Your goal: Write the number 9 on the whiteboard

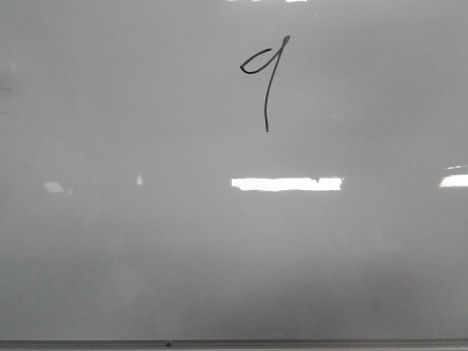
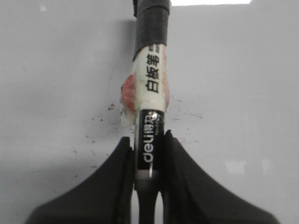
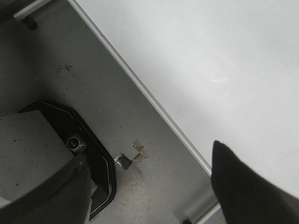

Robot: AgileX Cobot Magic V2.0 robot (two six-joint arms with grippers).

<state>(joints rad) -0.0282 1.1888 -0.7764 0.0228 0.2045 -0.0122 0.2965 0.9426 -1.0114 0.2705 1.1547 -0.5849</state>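
Note:
The whiteboard [image 1: 146, 241] fills the front view, with its thin grey metal edge along the bottom. A thin black number 9 [image 1: 266, 77] is drawn on it at the upper middle, with a small flattened loop and a long tail. Neither gripper shows in the front view. In the left wrist view my left gripper [image 2: 148, 142] is shut on a black and white whiteboard marker [image 2: 150, 84] wrapped with tape, pointing away over the board [image 2: 56, 70]. The marker's tip is out of view. My right gripper [image 3: 149, 161] is open and empty, beside the board's edge [image 3: 140, 88].
Bright white rectangular light reflections [image 1: 287, 183] lie across the board's middle. In the right wrist view a grey floor [image 3: 93, 93] holds a black-edged base [image 3: 96, 149] and bits of tape [image 3: 133, 156]. Small black ink specks [image 2: 100, 119] dot the board near the marker.

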